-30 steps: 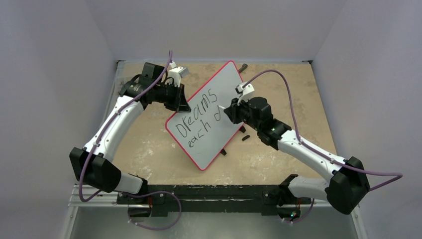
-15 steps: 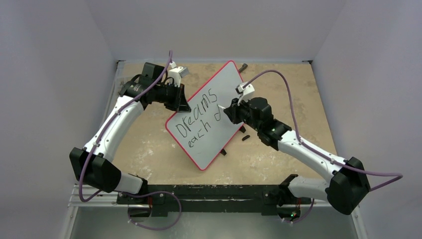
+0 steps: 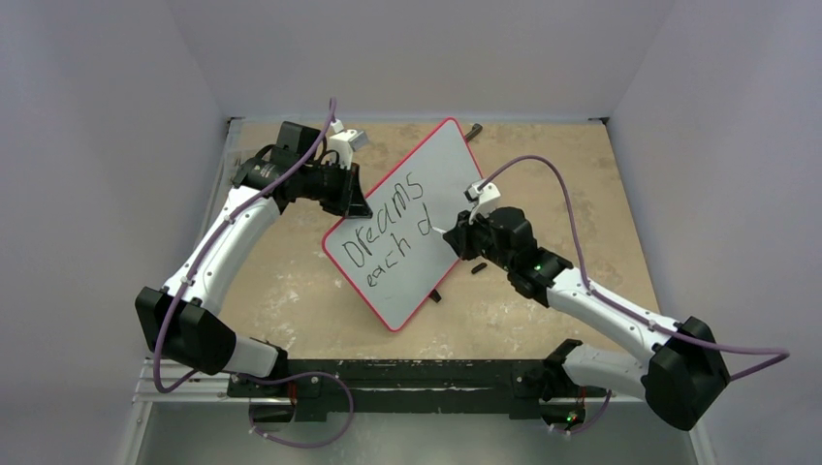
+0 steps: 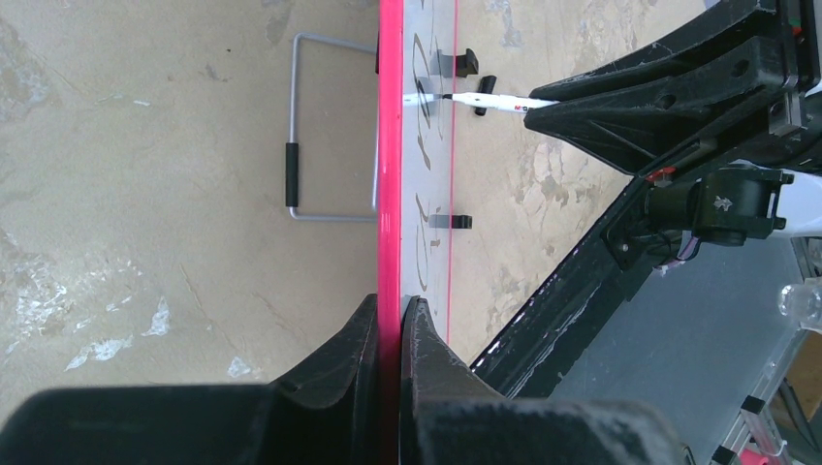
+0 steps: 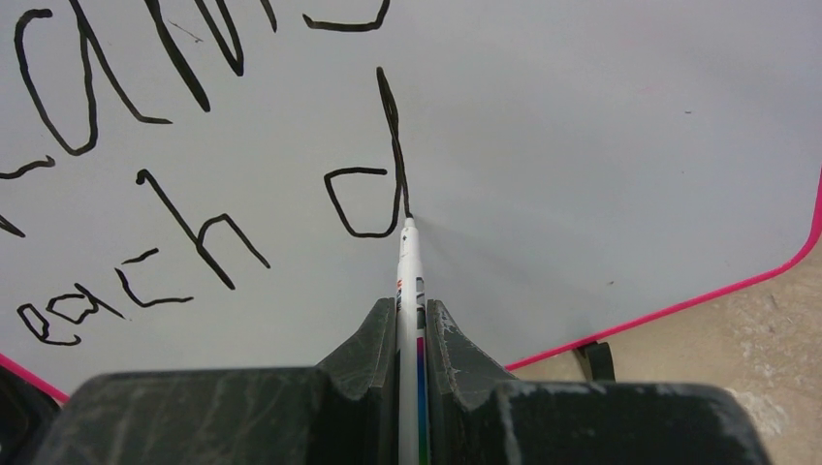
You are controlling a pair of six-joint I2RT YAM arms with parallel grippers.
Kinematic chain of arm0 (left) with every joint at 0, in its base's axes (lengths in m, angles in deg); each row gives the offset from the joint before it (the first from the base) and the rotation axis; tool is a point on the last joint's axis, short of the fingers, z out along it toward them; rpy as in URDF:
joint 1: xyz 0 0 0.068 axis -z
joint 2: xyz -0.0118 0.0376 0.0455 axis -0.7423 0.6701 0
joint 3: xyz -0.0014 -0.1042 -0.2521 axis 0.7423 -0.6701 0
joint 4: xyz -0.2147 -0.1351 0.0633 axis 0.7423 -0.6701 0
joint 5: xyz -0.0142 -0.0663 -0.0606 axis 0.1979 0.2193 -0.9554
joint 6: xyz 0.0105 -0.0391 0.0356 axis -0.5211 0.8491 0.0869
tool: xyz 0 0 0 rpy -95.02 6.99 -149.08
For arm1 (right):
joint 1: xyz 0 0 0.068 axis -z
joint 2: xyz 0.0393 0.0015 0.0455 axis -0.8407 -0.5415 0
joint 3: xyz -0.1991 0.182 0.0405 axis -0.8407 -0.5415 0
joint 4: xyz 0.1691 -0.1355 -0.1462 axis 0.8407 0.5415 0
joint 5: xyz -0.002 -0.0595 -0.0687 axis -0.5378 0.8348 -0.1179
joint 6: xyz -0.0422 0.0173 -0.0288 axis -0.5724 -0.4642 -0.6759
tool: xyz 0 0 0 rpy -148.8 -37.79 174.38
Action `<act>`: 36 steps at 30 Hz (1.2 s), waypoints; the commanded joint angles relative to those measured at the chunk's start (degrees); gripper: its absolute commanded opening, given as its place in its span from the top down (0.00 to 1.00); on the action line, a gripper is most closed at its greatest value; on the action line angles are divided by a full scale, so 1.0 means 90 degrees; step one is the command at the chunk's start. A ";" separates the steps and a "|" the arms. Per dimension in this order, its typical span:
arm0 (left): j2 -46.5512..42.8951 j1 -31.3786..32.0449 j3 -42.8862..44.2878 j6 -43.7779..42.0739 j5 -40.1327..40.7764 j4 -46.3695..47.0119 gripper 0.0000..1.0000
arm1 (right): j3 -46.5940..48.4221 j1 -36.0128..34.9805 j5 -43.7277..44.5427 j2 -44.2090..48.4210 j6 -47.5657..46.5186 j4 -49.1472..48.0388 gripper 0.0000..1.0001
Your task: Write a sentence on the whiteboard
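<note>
some of the sentence (image 5: pixel 189 231) is cropped.

The large flat rectangular whiteboard (image 3: pixel 441 160) is white with a bright pinkish-red rim. Its handwritten marker sentence (image 3: pixel 388 231) is black. The slim marker pen (image 5: pixel 408 276) is white with red, green and blue marks. The stone-look tabletop (image 3: pixel 591 174) is mottled beige. Purple cables (image 3: pixel 530 158) run along white-and-black arms (image 3: pixel 228 237).

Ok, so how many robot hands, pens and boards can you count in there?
grippers: 2, the left gripper clamped on the board's rim and the right gripper holding the pen
marker: 1
whiteboard: 1
Total: 4
</note>
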State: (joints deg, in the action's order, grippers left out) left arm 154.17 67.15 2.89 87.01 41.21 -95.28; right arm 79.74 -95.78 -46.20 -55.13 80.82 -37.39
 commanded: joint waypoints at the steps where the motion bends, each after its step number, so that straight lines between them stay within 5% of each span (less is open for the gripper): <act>1: -0.0005 0.0027 0.0018 -0.0565 0.1042 0.0016 1.00 | -0.0087 -0.0010 0.0069 0.0202 0.0067 0.0056 1.00; 36: -0.0063 0.0039 0.0018 -0.0561 0.0982 0.0047 1.00 | 0.0796 0.0007 0.1031 -0.0087 0.0035 -0.0202 1.00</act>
State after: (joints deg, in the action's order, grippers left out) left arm 153.91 67.37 2.89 87.01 41.21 -95.26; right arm 83.59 -95.78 -38.64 -55.66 81.28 -35.88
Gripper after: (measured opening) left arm 0.046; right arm 0.085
